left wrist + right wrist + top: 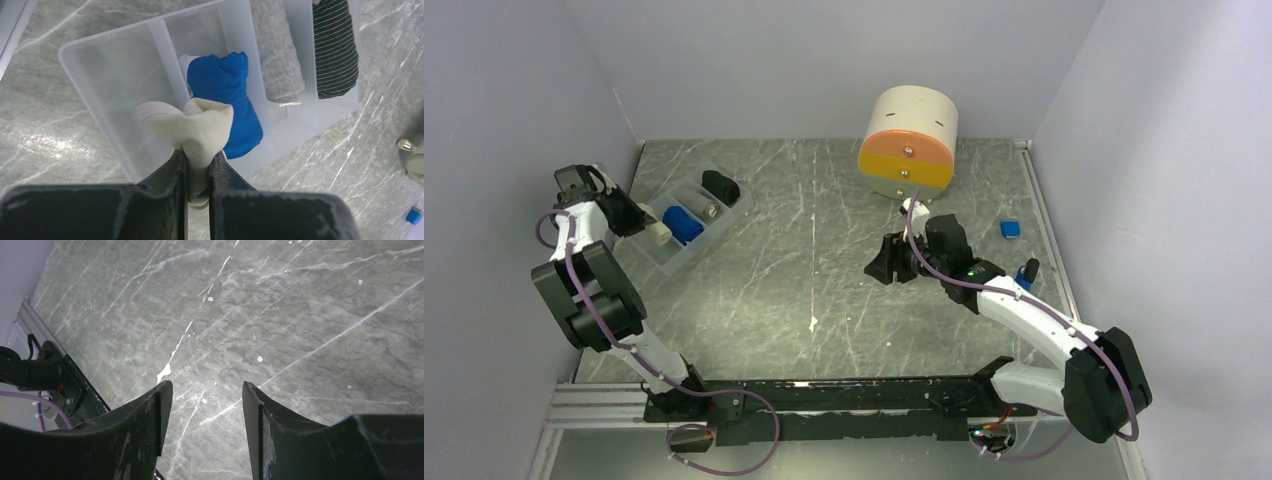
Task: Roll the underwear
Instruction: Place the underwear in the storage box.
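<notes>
My left gripper is shut on the pale cream-yellow underwear, a bunched roll held just above the clear divided tray. In the top view the left gripper is at the tray's near-left end, and the cream roll shows at its tip. The royal blue underwear lies rolled in a middle compartment of the tray, next to the cream one; it also shows in the top view. My right gripper is open and empty over bare table; in the top view it is right of centre.
The tray also holds a grey rolled cloth and a black striped roll. A cream and orange cylinder stands at the back. A small blue object lies at the right near the wall.
</notes>
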Robot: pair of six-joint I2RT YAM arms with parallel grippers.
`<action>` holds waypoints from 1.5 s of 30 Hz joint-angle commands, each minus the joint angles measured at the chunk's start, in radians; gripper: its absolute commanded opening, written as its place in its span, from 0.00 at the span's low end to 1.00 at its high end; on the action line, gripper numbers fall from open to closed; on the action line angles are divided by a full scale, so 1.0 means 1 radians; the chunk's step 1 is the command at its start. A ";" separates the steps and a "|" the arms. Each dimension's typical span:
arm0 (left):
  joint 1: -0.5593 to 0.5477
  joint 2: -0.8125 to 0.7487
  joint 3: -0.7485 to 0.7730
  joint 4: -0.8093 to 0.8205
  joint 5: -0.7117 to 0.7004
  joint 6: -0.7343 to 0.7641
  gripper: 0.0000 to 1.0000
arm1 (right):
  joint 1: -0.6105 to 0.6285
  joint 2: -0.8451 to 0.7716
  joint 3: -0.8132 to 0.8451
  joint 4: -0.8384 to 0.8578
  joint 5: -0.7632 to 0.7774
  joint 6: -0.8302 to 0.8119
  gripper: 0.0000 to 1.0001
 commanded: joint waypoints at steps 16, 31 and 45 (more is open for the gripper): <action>0.014 0.178 0.043 -0.056 -0.031 0.095 0.21 | -0.010 0.027 0.038 0.017 -0.047 -0.023 0.57; 0.015 0.124 0.100 -0.131 -0.080 0.041 0.57 | -0.012 0.008 0.059 -0.007 -0.035 -0.025 0.57; 0.014 0.144 0.114 -0.111 -0.044 0.030 0.41 | -0.013 0.001 0.054 -0.012 -0.036 -0.033 0.57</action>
